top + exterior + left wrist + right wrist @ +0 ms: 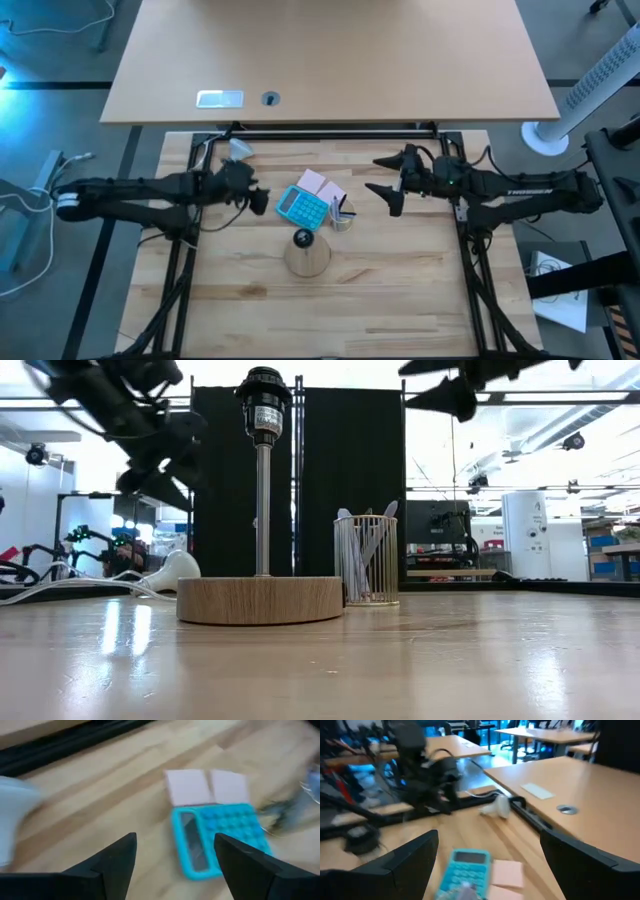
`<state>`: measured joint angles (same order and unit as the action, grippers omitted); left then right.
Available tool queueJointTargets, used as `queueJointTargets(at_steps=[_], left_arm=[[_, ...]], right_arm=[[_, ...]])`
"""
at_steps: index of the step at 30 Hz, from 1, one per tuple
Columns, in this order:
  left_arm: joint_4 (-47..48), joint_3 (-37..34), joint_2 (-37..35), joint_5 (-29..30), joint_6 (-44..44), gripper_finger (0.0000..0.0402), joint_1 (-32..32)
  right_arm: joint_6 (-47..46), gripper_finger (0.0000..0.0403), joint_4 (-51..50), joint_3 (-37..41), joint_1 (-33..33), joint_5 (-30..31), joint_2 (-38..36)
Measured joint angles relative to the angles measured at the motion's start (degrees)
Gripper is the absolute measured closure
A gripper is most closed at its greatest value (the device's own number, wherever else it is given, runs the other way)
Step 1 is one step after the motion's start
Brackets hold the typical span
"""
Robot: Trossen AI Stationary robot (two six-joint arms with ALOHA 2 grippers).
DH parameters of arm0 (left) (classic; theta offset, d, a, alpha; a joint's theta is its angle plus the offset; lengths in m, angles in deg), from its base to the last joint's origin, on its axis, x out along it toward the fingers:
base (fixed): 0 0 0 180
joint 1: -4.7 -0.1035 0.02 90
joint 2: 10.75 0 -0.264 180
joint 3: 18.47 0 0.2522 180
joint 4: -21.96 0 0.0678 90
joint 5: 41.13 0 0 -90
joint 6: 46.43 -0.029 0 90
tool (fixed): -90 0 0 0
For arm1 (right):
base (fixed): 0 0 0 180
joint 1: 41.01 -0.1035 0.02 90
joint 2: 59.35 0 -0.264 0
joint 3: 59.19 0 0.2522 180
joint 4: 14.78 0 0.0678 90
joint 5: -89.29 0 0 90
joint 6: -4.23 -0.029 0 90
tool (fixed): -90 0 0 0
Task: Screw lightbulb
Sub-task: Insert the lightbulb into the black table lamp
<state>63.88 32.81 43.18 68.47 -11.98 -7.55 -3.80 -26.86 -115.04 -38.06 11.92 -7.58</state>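
The frosted white lightbulb (240,150) lies on its side on the wooden table near the far left edge; the low view shows it too (175,570), as does the right wrist view (497,809). No gripper touches it. My left gripper (264,198) hangs open above the table between the bulb and the blue calculator (220,835), with nothing between its fingers (175,865). My right gripper (378,175) is raised on the right side, open wide and empty (487,865), pointing toward the table's left. The lamp's round wooden base (307,258) carries a black socket (264,405) on an upright rod.
The blue calculator (302,207), pink sticky notes (322,186) and a wire pen cup (342,216) sit in the middle, just beyond the lamp base. A second, lighter desk (330,60) adjoins the far edge. Bare wood lies along the near side.
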Motion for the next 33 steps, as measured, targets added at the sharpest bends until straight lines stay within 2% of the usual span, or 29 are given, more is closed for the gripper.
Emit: queueJointTargets(at_steps=[6,11,17,21,27,33], left_arm=[[15.3,7.6,6.4,-7.2,-8.5,0.0120,-12.7],[24.7,13.1,11.7,-6.9,-9.8,0.0093,-20.0],[30.8,18.0,18.8,-6.7,-10.0,0.0093,-26.6],[28.3,17.9,22.9,-6.7,-12.6,0.0099,-29.1],[17.8,13.1,24.3,-6.4,-15.9,0.0102,-30.5],[11.8,7.2,24.1,-2.0,-15.4,0.0102,-30.8]], right_arm=[[-4.0,0.0057,-11.0,-6.2,-1.0,-7.5,0.8],[-3.9,0.0057,-12.1,-6.3,-5.1,-5.8,0.9],[-4.3,0.0057,-14.5,-6.2,-8.2,-4.5,1.4],[-4.0,0.0057,-15.9,-5.5,-11.7,-1.7,1.9],[-2.6,0.0057,-16.5,-5.1,-21.2,9.8,2.5],[-4.7,0.0057,-16.5,-4.4,-30.3,18.0,2.8]])
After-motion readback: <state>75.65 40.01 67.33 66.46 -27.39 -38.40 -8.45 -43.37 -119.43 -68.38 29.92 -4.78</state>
